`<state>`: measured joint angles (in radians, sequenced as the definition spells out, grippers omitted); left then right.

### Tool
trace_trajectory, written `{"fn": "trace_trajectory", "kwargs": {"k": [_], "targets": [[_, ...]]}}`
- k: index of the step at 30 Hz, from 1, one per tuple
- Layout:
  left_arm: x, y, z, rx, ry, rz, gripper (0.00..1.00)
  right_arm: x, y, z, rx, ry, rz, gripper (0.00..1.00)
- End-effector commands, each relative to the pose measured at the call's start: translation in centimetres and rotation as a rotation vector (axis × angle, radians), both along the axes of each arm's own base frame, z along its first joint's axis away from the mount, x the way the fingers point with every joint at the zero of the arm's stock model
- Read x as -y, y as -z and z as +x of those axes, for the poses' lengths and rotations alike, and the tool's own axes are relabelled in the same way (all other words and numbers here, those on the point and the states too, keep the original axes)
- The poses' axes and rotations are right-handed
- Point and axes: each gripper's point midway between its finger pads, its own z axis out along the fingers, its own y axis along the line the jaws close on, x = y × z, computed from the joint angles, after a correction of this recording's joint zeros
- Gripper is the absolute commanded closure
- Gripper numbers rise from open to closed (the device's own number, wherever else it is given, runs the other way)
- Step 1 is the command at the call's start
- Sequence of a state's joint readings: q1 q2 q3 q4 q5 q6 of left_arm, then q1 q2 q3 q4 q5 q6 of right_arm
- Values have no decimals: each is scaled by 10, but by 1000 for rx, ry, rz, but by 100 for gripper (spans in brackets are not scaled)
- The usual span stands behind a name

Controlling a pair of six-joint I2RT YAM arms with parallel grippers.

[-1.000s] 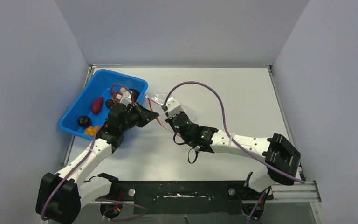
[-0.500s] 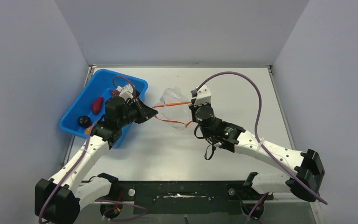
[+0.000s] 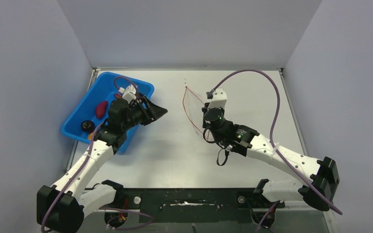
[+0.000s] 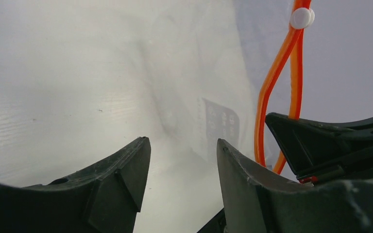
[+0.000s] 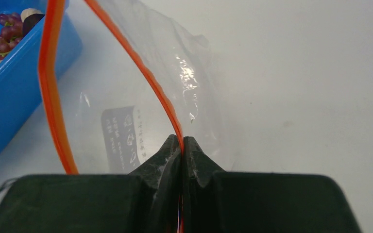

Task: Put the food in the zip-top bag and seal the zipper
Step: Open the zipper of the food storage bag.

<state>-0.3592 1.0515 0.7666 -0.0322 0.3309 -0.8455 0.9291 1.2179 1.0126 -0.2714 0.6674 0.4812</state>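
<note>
We see our right gripper pinching the zipper of the zip-top bag, while our left gripper stands spread and empty, left of it

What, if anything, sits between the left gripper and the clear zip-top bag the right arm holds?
Nothing visible. Only white table lies between the left gripper, jaws open, and the clear plastic zip-top bag, pinched at its red zipper strip by the right gripper, jaws shut.
</note>
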Motion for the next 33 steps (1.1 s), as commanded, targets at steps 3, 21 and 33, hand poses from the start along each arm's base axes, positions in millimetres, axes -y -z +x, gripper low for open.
{"fn": "trace_trajectory", "kwargs": {"k": [3, 21, 33], "targets": [[-10, -46, 14, 236, -34, 34, 39, 12, -27, 7, 28, 116, 99, 100], [-112, -18, 65, 201, -312, 454, 21, 1, -41, -12, 5, -52, 198, 100], [-180, 28, 129, 27, -415, 394, 29, -55, 9, -31, -108, -278, 353, 100]]}}
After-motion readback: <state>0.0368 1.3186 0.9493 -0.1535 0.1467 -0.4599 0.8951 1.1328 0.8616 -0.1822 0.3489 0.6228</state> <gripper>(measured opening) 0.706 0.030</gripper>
